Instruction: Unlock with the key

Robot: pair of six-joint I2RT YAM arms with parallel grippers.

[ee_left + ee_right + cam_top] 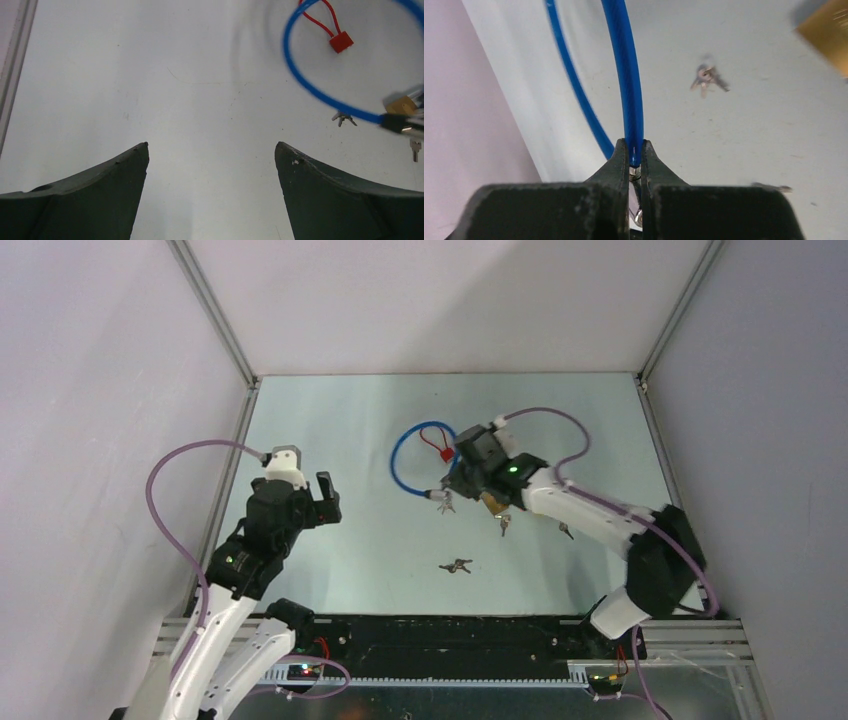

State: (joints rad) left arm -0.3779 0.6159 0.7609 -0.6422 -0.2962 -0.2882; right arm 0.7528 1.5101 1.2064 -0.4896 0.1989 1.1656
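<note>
Fingers (pixel 616 165) of the right gripper (pixel 634 150) are pressed together on a blue cable (pixel 624 75). In the right wrist view the sheath is pinched at the very tips, and a bit of bright metal is seen between the pads just beneath it. From there the cable runs up and away, then curves back as a loop.

In the top view the loop is spread over the far middle of the pale table (pixel 330 430), with the right gripper at its near right end. A small red block (pixel 446 453) on a thin red cord is seen inside the loop, close to its right side.

A brass padlock (pixel 492 503) is found just beside the right gripper, on its near side, partly hidden by the wrist. Whether it rests on the table or hangs from the cable cannot be told. A single key (pixel 505 525) is seen just below the padlock; whether it is seated in the lock cannot be told.

A key bunch (pixel 444 502) lies just beside the near end of the loop. A second key bunch (pixel 455 565) lies nearer the arm bases, apart from the rest.

The left gripper (pixel 211 150) is held over the left part of the table, well apart from the cable. Its jaws are spread wide, and only bare table is seen between them.
</note>
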